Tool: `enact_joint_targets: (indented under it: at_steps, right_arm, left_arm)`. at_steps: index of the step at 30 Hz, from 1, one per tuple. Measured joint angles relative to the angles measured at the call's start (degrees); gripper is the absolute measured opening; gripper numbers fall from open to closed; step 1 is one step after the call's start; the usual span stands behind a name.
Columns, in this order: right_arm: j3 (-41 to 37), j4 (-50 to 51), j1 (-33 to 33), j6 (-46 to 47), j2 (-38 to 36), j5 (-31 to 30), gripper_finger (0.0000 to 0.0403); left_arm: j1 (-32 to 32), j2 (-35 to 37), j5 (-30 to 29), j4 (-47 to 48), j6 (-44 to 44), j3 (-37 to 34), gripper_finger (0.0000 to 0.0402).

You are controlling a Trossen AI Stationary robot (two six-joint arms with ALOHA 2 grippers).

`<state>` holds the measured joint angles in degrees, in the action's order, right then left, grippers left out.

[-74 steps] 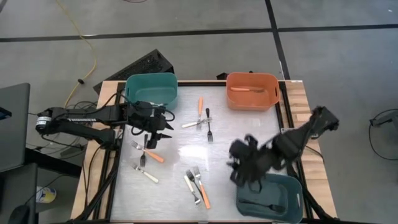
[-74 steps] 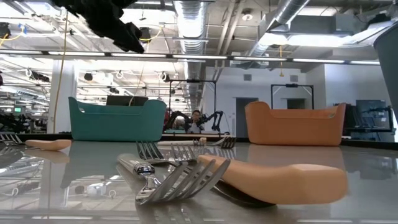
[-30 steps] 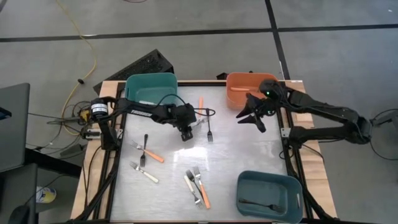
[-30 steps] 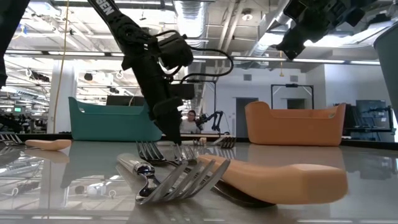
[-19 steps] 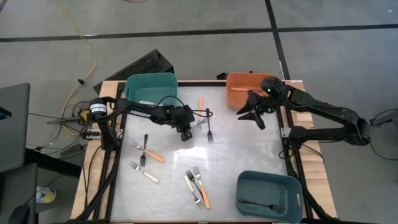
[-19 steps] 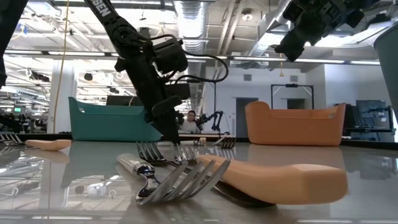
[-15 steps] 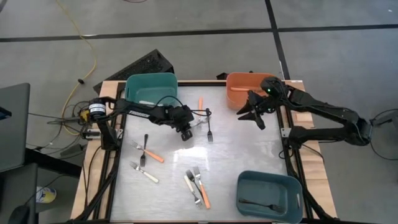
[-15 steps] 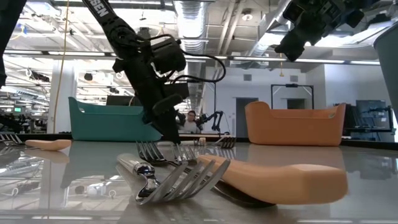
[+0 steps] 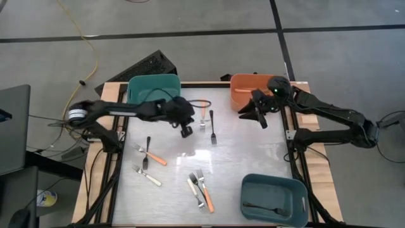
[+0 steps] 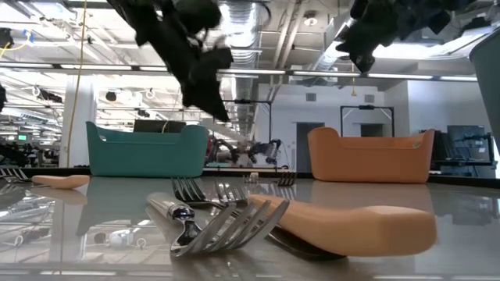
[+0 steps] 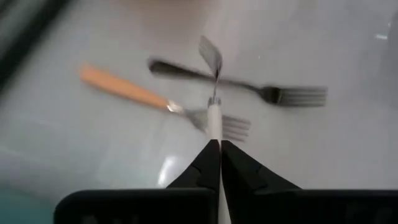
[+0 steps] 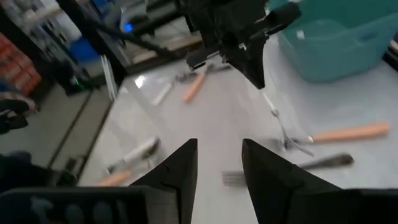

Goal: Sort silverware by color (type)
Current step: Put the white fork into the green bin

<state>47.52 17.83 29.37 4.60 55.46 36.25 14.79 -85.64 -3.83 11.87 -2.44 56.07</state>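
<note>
**A:** One piece is off the steel-grey tabletop (image 9: 247, 158): the small fork with a cream-white handle and metal tines (image 11: 214, 118). Where is it relative to the left gripper (image 11: 214, 144)?

**B:** It is pinched between that gripper's two dark fingers, which are pressed together partway along the handle. The front of the fork hangs out past the tips. The gripper is raised above the middle of the far half of the table. Below it lie an orange-handled fork (image 11: 124, 87) and an all-black fork (image 11: 249, 90), both clear of it.

**A:** How should it carry well?

**B:** I'd say keep it high, because the hold is only on the handle and the fork could swing or slip. Travel smoothly to the deep teal plastic bin (image 9: 154, 88) at the far left corner, which is probably where it belongs. Get over the bin's rim before letting go.

**A:** And the right gripper (image 9: 256, 114)?

**B:** Its fingers are apart with nothing between them. It hovers beside the orange plastic bin (image 9: 256, 95) at the far right corner.
</note>
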Motion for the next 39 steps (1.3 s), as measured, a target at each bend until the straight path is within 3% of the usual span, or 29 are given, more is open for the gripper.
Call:
enact_joint_targets:
  at_steps: [4,8,10,13,15,19,24,31,39]
  right_arm:
    - [0.01,-5.34,-2.07,6.1,0.02,-0.98,0.0148]
    - [0.03,-10.39,-5.62,12.82,0.02,-7.54,0.0148]
    - [0.03,-12.55,-7.61,15.08,0.04,-11.32,0.0148]
    - [0.05,-14.0,-10.43,16.86,0.21,-17.89,0.0148]
    - [0.08,-14.16,-12.26,17.95,0.94,-21.59,0.0148]
    - [0.08,-14.23,-14.73,20.15,2.05,-24.65,0.0148]
    - [0.08,-13.77,-16.65,20.53,3.8,-24.64,0.0148]
    - [0.06,-9.74,-18.16,17.95,3.77,-24.39,0.0148]
    - [0.05,-7.54,-18.0,11.52,3.71,-24.1,0.0148]
  left_arm:
    - [0.55,8.35,-2.87,3.75,5.6,0.06,0.0003]
    - [3.62,14.96,-4.62,9.8,9.37,0.04,0.0002]
    - [5.52,17.14,-2.63,11.56,10.35,0.04,0.0002]
    - [7.77,17.52,5.67,11.78,10.88,-0.39,0.0001]
    - [7.72,15.78,9.47,10.35,12.07,-1.03,0.0001]
    - [6.35,9.79,10.2,4.59,15.03,-1.03,0.0014]
    - [4.83,-0.37,11.1,-3.92,16.35,-0.45,0.0074]
    - [4.76,-14.71,10.58,-5.31,16.41,3.36,0.0157]
    - [4.74,-23.29,6.97,-5.55,18.29,7.15,0.017]
